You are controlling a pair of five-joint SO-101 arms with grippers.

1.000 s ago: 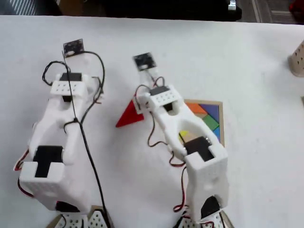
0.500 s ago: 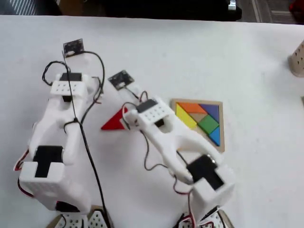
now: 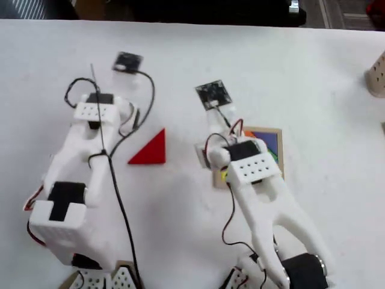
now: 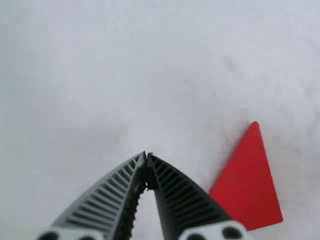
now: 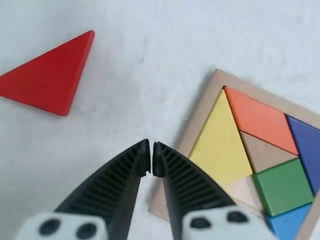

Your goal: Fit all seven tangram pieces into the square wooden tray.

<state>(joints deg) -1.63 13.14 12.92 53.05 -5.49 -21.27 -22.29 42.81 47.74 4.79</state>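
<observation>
Red triangle is out of the tray, lying flat on the white table between the two arms and nearer the left arm. Square wooden tray sits off to the right, apart from the red piece, and the right arm hangs over most of it from above. In the tray: yellow triangle against the rim nearest the red piece, orange piece along the next edge, small tan triangle tucked between yellow and orange, green square touching the tan one, one blue piece beside orange and green, another blue piece past the green. A patch of bare tray floor shows between yellow and green. Left gripper: fingers together at the tips, nothing between them, pointed down at bare table with the red triangle just beside one finger; can't tell if they touch. Right gripper: fingers also together, only a thin slit, holding nothing, tips over the table just outside the tray rim on the yellow side. Can't tell whether either tip is on the table surface. Beige perforated block sits at the table's far right edge.
</observation>
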